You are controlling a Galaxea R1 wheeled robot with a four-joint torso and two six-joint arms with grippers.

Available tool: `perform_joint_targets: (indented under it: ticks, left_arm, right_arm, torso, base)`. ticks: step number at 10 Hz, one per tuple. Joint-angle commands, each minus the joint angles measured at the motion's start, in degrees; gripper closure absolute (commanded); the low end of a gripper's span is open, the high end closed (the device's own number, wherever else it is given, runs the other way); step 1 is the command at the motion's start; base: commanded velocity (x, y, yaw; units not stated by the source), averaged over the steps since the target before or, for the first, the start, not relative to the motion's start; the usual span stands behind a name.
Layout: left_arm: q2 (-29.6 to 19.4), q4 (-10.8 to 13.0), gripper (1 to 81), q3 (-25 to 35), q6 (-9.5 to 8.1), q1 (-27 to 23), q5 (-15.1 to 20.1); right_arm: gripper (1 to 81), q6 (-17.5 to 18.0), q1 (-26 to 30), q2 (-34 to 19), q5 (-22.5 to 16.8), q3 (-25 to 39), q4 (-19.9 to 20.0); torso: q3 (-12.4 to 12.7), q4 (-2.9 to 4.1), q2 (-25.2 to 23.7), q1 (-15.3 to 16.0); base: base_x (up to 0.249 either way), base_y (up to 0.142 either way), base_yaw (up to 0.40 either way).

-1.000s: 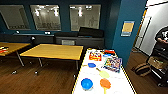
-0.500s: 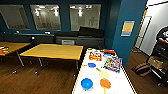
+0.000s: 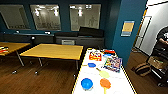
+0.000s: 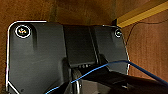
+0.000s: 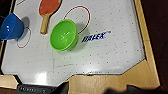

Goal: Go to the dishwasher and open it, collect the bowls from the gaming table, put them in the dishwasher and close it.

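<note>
The blue bowl (image 3: 87,83) and green bowl (image 5: 63,35) sit apart on the gaming table's (image 3: 86,75) white top, a red paddle (image 5: 48,10) near them; neither gripper's fingers can be made out.

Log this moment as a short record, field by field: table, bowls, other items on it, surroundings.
table: gaming table, white top, yellow sides, ahead on the right in the head view
bowls: blue bowl at the near end; green bowl upright on the white top, apart from the blue one
paddle: orange paddle lying beside the blue bowl
other items: colourful boxes at the far end
surroundings: yellow-wood table to the left, wooden floor
</note>
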Motion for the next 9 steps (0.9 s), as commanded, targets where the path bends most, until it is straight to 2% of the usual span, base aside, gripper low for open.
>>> perform_joint_targets:
  ticks: [1, 4, 7, 8, 9]
  left_arm:
    - [0.0, 0.3, 1.0, 0.4, 0.25, -2.4, 2.6]
    - [0.0, 0.3, 1.0, 0.3, 0.25, -2.5, 2.6]
    - [0.0, 0.1, 1.0, 0.1, 0.25, -2.4, 2.6]
    - [0.0, 0.1, 1.0, 0.1, 0.25, -2.4, 2.6]
    - [-0.1, 0.0, 1.0, 0.1, 0.25, -2.4, 2.6]
  right_arm:
    - [1.0, 0.7, 5.6, 1.8, -5.1, -4.1, 0.8]
    - [1.0, 0.7, 8.7, 2.5, -5.4, -3.1, 2.0]
    - [1.0, 0.5, 10.4, 3.0, -2.7, -0.8, 1.5]
    - [1.0, 0.7, 10.6, 3.6, -1.1, -1.2, 1.5]
    - [1.0, 0.8, 11.2, 4.8, -1.0, -2.1, 1.9]
  torso:
    - [0.0, 0.0, 0.0, 0.0]
    - [0.0, 0.0, 0.0, 0.0]
    - [0.0, 0.0, 0.0, 0.0]
    - [0.0, 0.0, 0.0, 0.0]
    - [0.0, 0.0, 0.0, 0.0]
  base:
    - [0.0, 0.0, 0.0]
    - [0.0, 0.0, 0.0]
    - [0.0, 0.0, 0.0]
    - [0.0, 0.0, 0.0]
    - [0.0, 0.0, 0.0]
